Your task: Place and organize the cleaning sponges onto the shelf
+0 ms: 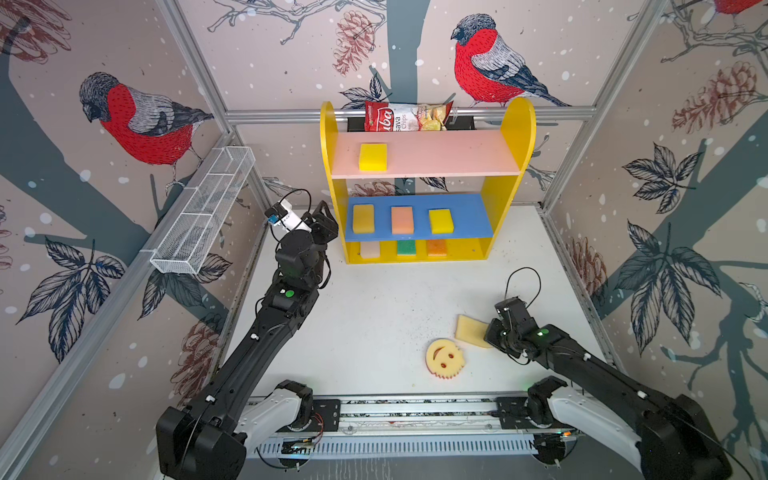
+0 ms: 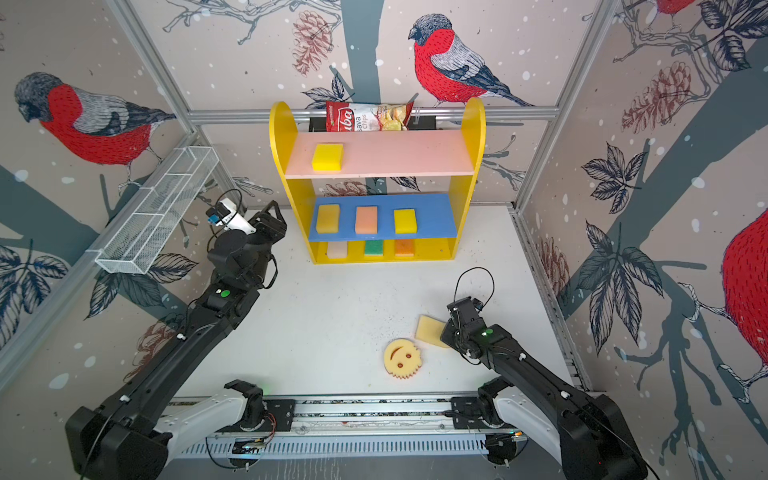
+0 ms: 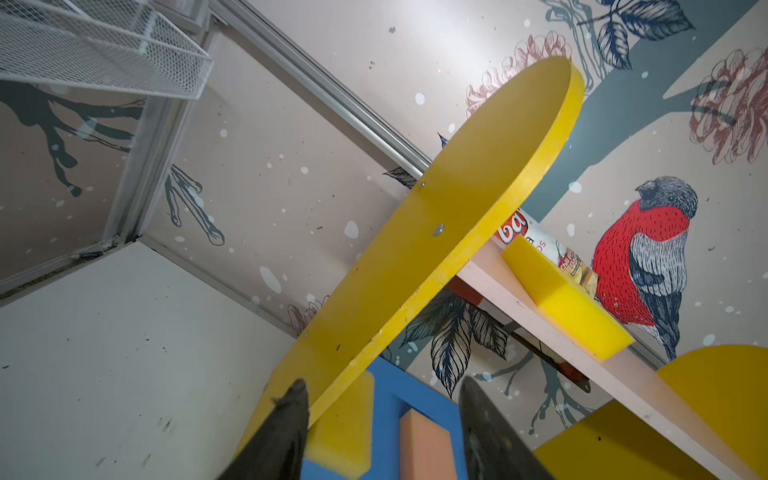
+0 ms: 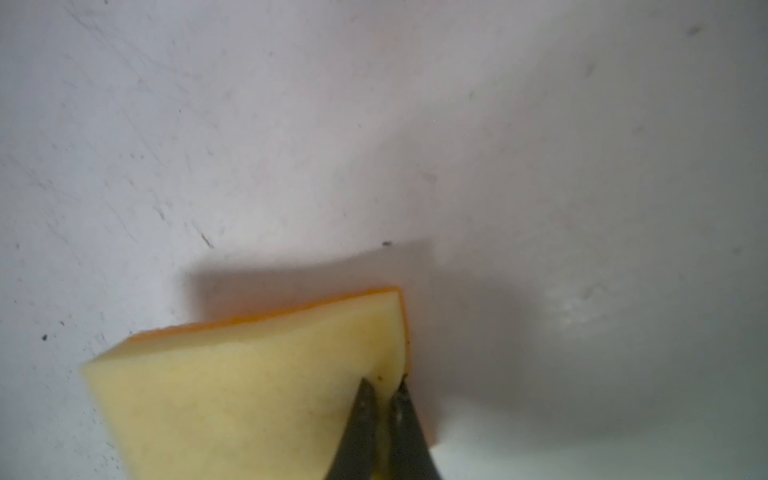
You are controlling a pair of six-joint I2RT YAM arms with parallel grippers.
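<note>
Between the right jaws sits the cream sponge [image 4: 232, 395], pinched.

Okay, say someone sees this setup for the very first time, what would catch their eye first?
Probably the bright yellow shelf at the back of the white table, its pink, blue and yellow boards holding colourful sponges, against red-breasted bird wallpaper. Next, the round smiley-face sponge lying near the front, and beside it the right gripper pinching a corner of a cream sponge.
</note>
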